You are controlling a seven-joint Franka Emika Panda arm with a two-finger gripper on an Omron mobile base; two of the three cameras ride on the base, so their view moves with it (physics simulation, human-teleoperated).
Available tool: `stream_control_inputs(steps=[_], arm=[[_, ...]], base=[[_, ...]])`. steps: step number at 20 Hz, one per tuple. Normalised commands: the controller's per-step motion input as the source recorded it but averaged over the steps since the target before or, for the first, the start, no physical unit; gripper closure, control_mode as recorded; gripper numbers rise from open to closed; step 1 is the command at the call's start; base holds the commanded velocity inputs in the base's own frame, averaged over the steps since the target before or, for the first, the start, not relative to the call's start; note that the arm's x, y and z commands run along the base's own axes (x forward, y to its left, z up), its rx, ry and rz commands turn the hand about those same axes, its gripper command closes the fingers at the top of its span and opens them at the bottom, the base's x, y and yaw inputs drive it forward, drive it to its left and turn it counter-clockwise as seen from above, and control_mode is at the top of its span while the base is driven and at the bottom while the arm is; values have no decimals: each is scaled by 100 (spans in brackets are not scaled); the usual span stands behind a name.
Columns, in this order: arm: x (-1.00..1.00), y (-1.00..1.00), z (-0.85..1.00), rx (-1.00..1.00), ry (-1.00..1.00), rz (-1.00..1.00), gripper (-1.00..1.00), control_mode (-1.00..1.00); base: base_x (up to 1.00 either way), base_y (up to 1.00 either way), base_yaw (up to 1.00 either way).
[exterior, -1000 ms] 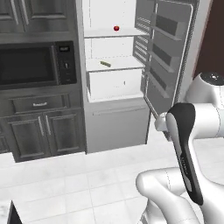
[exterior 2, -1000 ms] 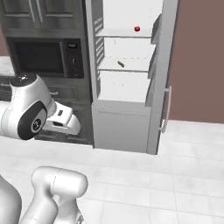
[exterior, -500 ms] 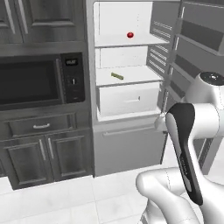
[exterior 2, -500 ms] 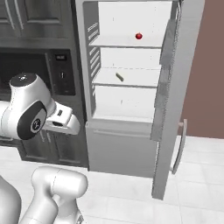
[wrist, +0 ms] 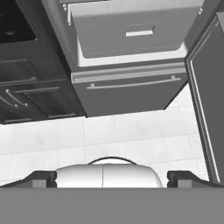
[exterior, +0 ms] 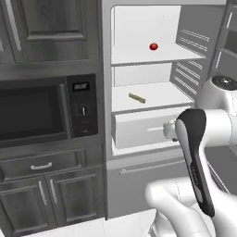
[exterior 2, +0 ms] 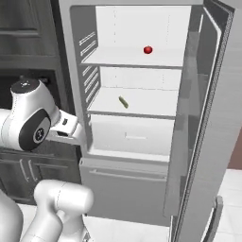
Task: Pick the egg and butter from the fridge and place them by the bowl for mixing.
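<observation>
The kitchen has dark grey cabinets, a white tiled floor (wrist: pixel 131 135) and a black microwave (exterior: pixel 44 111) built into the cabinet wall to the left of the fridge (exterior 2: pixel 137 186). The fridge stands open, its ribbed door (exterior 2: pixel 208 123) swung out to the right, with a white inside, two white shelves and a white drawer (exterior: pixel 143 129) beneath them.

The butter (exterior: pixel 137 97) is a thin olive-yellow stick lying flat on the lower shelf, near the shelf's middle and a little toward its left side. Its long axis runs diagonally across the shelf, from back left to front right in the left base view; the right base view shows it (exterior 2: pixel 123 102) on the same slant. On the upper shelf, toward its right side, sits a small red ball with a green top (exterior: pixel 153 46). The egg cannot be made out in any view.

The gripper (wrist: pixel 111 175) points down at the floor in front of the fridge's grey lower drawer (wrist: pixel 127 89), its two dark fingertips (wrist: pixel 41 178) spread wide apart with nothing between them.

Compared with half a second ago, the base has driven closer: the fridge looms larger in both base views, and the butter and red ball keep their places on the shelves.
</observation>
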Motion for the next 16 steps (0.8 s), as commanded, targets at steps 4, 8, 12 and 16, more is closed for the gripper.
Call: stream_control_inputs(steps=[4, 8, 12, 16], arm=[[0, 0, 0, 0, 0, 0, -100, 100], [0, 0, 0, 0, 0, 0, -100, 100], [0, 0, 0, 0, 0, 0, -100, 100], [0, 0, 0, 0, 0, 0, -100, 100]], base=[[75, -8, 3], [44, -23, 11], [45, -28, 11], [46, -30, 8]])
